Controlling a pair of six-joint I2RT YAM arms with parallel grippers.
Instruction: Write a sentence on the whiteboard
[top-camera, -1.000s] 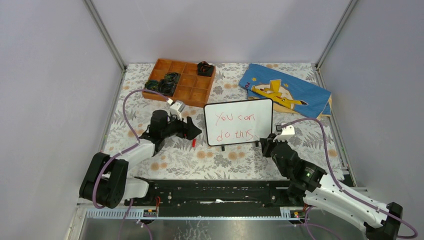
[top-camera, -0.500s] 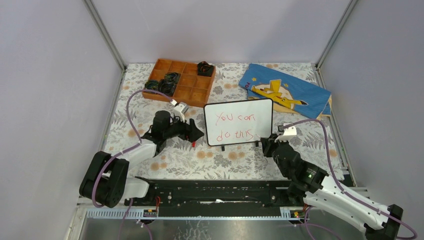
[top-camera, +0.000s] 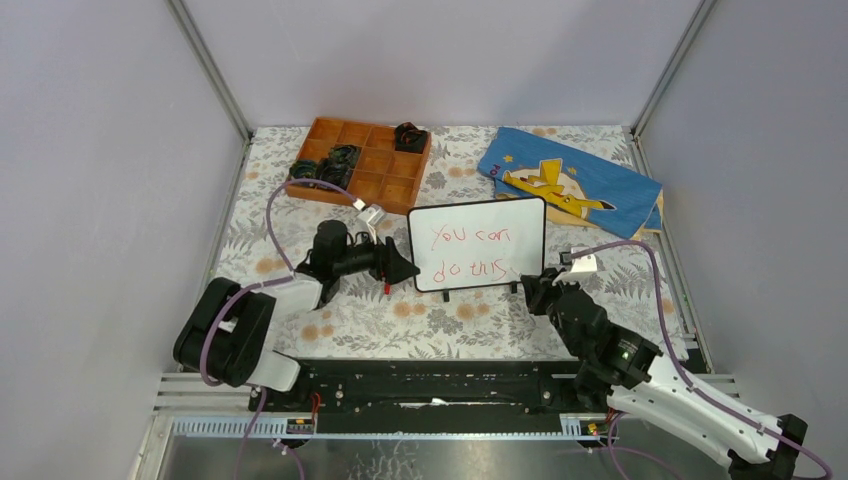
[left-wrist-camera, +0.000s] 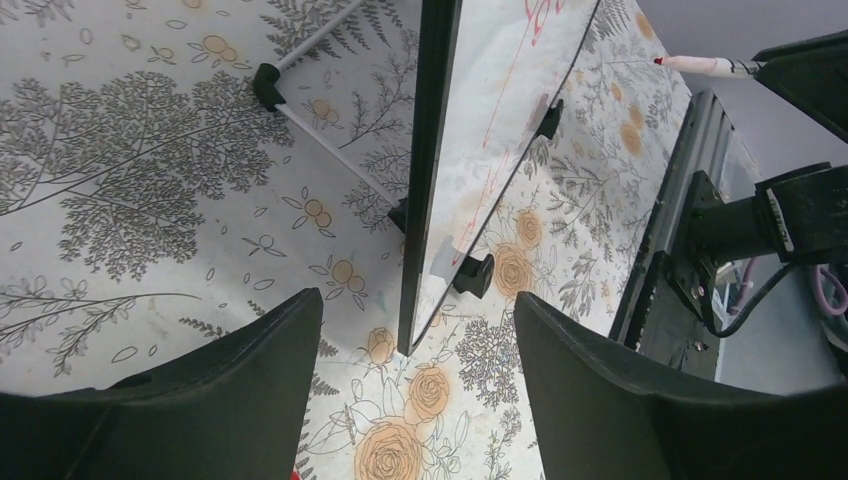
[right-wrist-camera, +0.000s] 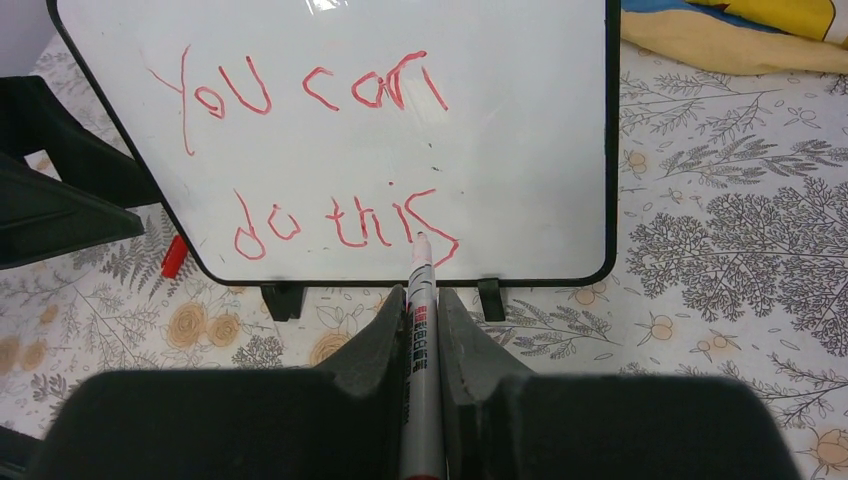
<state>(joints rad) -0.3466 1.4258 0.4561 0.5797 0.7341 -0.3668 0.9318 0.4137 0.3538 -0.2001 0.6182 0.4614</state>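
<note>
The whiteboard (top-camera: 478, 225) stands upright on two black feet mid-table, with the red sentence (right-wrist-camera: 300, 95) "You can do this" in two lines. My right gripper (right-wrist-camera: 421, 305) is shut on a grey marker (right-wrist-camera: 419, 285) whose red tip points at the end of "this". The left wrist view shows that marker (left-wrist-camera: 700, 66) off the board's face. My left gripper (left-wrist-camera: 418, 400) is open at the board's left edge (left-wrist-camera: 430, 150), which lies ahead between the fingers, untouched. In the top view the left gripper (top-camera: 400, 268) sits beside the board and the right gripper (top-camera: 535, 285) before its lower right corner.
A red marker cap (top-camera: 387, 287) lies on the floral cloth under the left gripper. An orange compartment tray (top-camera: 375, 185) holding black items stands at the back left. A blue cloth (top-camera: 570, 180) lies at the back right. A black rail (top-camera: 430, 375) runs along the near edge.
The left arm has swung right, bringing its gripper up to the board's left edge, and its jaws have narrowed a little. The right gripper and marker have barely moved.
</note>
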